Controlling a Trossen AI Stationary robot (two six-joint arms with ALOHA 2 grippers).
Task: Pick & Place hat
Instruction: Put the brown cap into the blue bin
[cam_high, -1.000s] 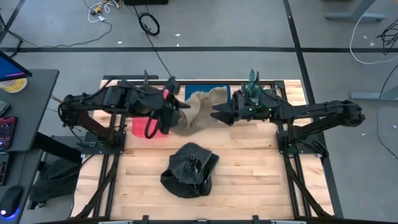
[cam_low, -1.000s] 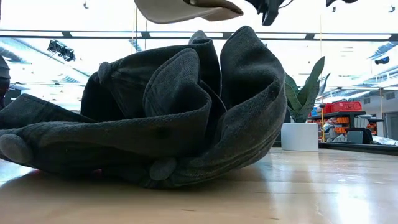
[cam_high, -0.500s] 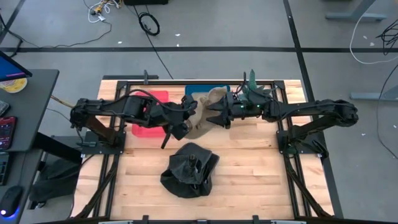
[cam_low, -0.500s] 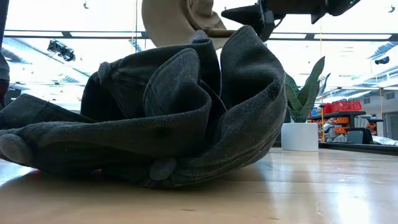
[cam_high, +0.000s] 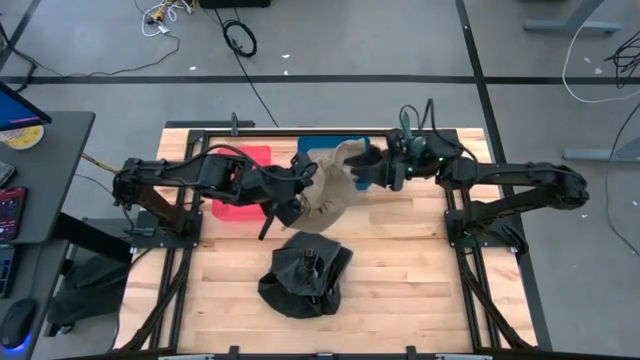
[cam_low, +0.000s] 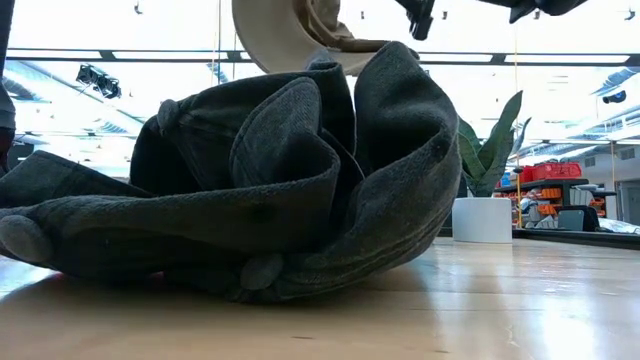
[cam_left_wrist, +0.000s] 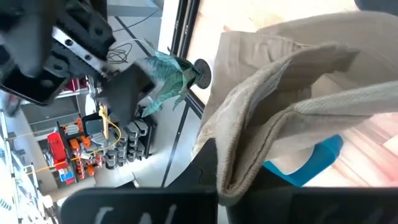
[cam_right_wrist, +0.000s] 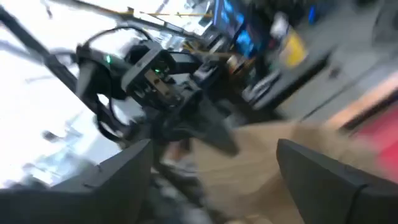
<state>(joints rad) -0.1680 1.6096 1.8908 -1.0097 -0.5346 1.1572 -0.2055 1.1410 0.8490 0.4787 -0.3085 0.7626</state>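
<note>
1. Tan hat (cam_high: 330, 188) held above the table's far middle, clamped in the left gripper (cam_high: 300, 187), fingers clenched on its fabric.
2. Dark hat (cam_high: 305, 272) lies crumpled on the table near the front edge, centre.
3. Right gripper (cam_high: 372, 172) just beside the tan hat, fingers spread wide, holding nothing.
4. Red bin (cam_high: 232, 190) and blue bin (cam_high: 322, 150) along the far edge.

Tan hat (cam_high: 335, 180) hangs between both arms — dark hat (cam_high: 305, 272) lies on table (cam_high: 400, 270) in front.
</note>
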